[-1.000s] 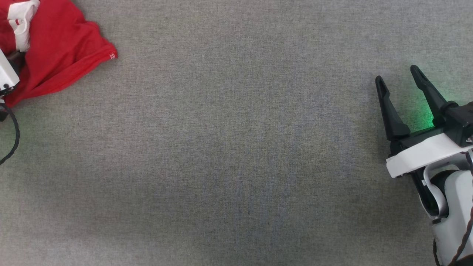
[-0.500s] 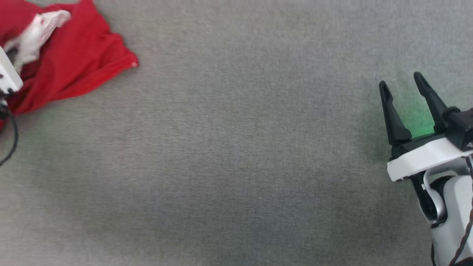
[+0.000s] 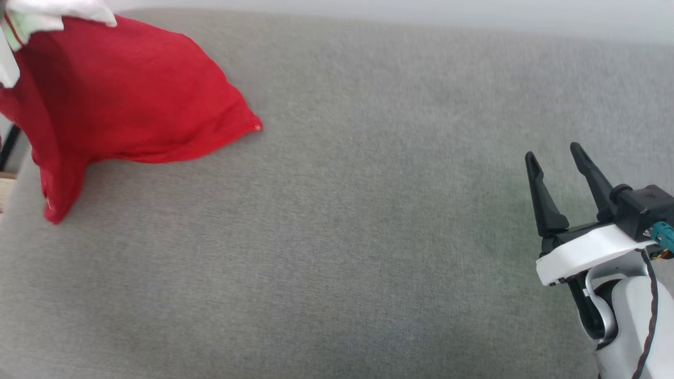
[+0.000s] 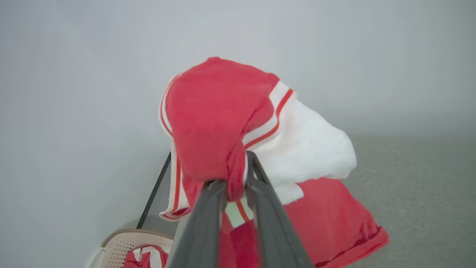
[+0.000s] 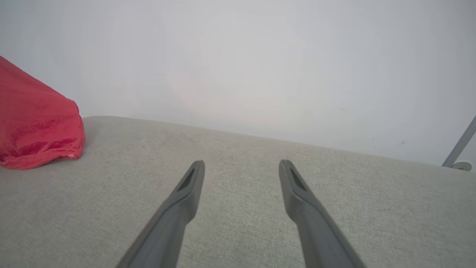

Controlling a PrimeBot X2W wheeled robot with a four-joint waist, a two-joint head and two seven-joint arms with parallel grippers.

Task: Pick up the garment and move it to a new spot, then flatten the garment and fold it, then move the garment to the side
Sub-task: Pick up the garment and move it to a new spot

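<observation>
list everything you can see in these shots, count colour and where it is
garment: one, bright red with white sleeve ends and striped trim, far left of the surface, top bunched up in the left gripper, lower part resting on the surface
surface: one, grey fabric, beneath the garment and both grippers
wall: one, pale grey, behind the surface
basket: one, beige, perforated, lower left of the left wrist view
cloth: one, red and white, inside the basket
left gripper: one, dark fingers, shut on a fold of the garment
right gripper: one, dark fingers on a white mount, open, holding nothing, at the right over the surface
</observation>
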